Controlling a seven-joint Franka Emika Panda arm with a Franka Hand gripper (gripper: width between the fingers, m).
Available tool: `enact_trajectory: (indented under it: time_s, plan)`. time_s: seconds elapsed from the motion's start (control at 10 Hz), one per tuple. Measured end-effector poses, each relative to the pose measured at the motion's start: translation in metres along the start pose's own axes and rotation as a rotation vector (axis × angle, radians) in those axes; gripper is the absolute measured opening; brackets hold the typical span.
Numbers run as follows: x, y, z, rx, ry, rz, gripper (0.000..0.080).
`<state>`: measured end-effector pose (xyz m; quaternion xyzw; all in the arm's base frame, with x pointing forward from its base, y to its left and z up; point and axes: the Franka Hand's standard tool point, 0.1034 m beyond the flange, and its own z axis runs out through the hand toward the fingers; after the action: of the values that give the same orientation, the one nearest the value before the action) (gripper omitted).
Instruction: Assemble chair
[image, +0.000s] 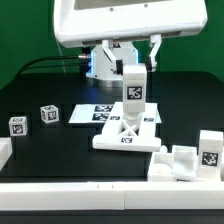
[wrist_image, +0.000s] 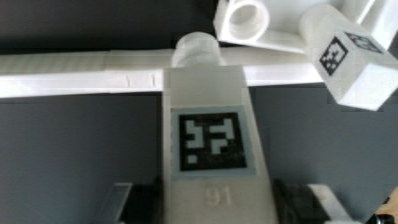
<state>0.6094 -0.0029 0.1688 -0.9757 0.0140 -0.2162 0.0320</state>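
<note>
**A:** How much room do you have around the work, and what hems you in?

**B:** You have bare black table (image: 60, 165) on the near side and over toward the exterior view's left. Only two small tagged pieces sit there, the outer cube (image: 17, 126) and the inner cube (image: 48, 115), both well apart from the work. A white rim (image: 90, 190) runs along the near edge, and a plain white block (image: 5, 150) sits at the left edge. Toward the exterior view's right it is tighter. A cluster of chunky white blocks (image: 178, 162) and a tagged piece (image: 208, 150) lie near the panel's right end. On the far side the marker board (image: 88, 113) lies just beyond the panel.

**A:** And the chair itself?

**B:** It is in loose parts. The flat X-braced panel (image: 125, 138) lies at the middle of the table. A white post (image: 133, 92) with a black-and-white tag is held in the air above the table. In the wrist view the post's rounded end overlaps the near edge's long white rim (wrist_image: 80, 75).

**A:** The claw?

**B:** Your gripper (image: 133, 70) reaches down from above with a finger on each side of the post's top, clenched on it.
</note>
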Motion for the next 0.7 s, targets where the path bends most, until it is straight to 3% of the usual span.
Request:
enact_trajectory:
  time_s: [0.2, 0.3, 0.4, 0.5, 0.7]
  plan:
    - [-0.004, 0.006, 0.005, -0.010, 0.011, 0.014, 0.0284]
    - [-0.005, -0.004, 0.018, -0.036, 0.047, 0.019, 0.0284]
    - [-0.004, -0.018, 0.033, -0.036, 0.057, 0.011, 0.0284]
    - [0.008, -0.019, 0.042, -0.052, 0.103, 0.038, 0.0284]
    - [0.013, -0.042, 0.048, -0.037, 0.122, 0.113, 0.0284]
